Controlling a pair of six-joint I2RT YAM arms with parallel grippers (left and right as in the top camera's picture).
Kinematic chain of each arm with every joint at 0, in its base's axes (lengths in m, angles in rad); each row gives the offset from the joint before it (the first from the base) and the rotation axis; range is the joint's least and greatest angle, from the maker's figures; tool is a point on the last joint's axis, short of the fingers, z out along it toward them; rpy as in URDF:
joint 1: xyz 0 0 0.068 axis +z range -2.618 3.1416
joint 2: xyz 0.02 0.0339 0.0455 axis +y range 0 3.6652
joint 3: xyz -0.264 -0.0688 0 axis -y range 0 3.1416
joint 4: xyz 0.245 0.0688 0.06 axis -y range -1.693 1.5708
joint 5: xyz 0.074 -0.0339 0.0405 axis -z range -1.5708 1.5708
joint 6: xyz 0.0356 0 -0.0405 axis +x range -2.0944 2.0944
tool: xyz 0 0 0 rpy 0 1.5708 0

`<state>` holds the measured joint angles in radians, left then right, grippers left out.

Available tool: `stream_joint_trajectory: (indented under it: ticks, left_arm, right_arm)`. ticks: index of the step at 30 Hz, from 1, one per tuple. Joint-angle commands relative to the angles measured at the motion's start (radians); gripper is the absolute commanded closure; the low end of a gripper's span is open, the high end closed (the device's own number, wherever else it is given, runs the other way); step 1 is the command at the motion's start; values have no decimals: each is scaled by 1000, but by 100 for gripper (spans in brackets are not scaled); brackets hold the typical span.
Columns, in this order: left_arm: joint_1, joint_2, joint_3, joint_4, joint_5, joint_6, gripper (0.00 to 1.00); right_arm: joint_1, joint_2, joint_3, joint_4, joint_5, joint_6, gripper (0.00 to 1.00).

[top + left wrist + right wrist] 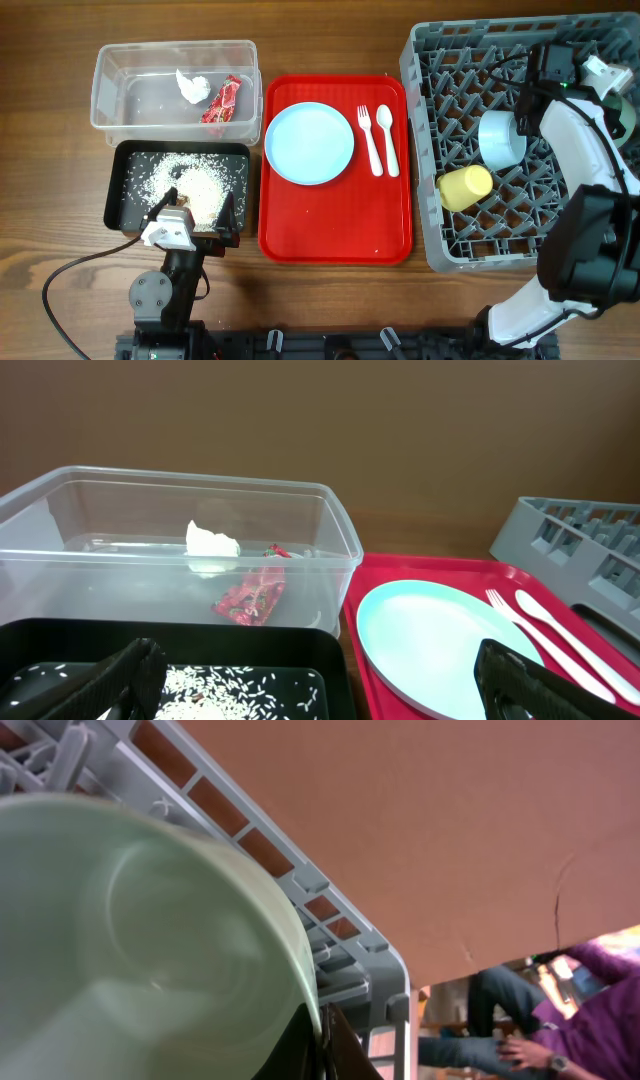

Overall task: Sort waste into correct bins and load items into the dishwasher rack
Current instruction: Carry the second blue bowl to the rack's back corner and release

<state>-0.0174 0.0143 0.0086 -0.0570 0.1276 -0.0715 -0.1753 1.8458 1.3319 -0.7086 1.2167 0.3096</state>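
My right gripper is pinching tight on the rim of the mint-green bowl, which is filling most of the left half of the right wrist view; the dark fingertips are meeting at its edge. Overhead, that arm is reaching over the far right side of the dishwasher rack, and the bowl itself is showing in part beside the gripper there. My left gripper is standing spread as wide as it goes, holding nothing, hovering over the near edge of the black tray where the rice scraps are lying.

Outward from there: the small light blue bowl and the yellow cup are already lying in the rack, the cup on its side. The tissue and the red wrapper are sitting in the clear tub. The blue plate, fork and spoon are waiting on the red serving tray.

The risk, as I judge it: I am holding the bowl by a thin rim only, so it may twist or slip against the pegs as I lower it, or knock the blue bowl nearby. Letting go before it is seated could leave it rolling loose.
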Motion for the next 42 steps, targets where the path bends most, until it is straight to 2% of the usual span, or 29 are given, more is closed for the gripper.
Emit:
stream_joint_trajectory:
  ticks: [1, 4, 7, 11, 25, 34, 38, 42]
  left_arm:
    - [8, -8, -3, -8, -6, 12, 0]
    - [8, -8, -3, -8, -6, 12, 0]
    - [8, -8, -3, -8, -6, 12, 0]
    - [8, -8, -3, -8, -6, 12, 0]
    - [8, -8, -3, -8, -6, 12, 0]
    - [8, -8, -3, -8, -6, 12, 0]
    - [8, -8, -3, -8, -6, 12, 0]
    - [8, -8, -3, -8, -6, 12, 0]
  right_arm:
    - [16, 42, 1, 15, 17, -63, 96]
    - [35, 43, 1, 45, 28, -101, 96]
    - [36, 43, 1, 159, 135, -233, 96]
    - [32, 42, 1, 253, 149, -370, 96]
    - [50, 43, -51, 211, 91, -387, 96]
    - [168, 43, -91, 305, 87, -493, 96]
    - [189, 43, -91, 296, 96, -490, 96]
    - [201, 18, -91, 296, 90, -461, 80]
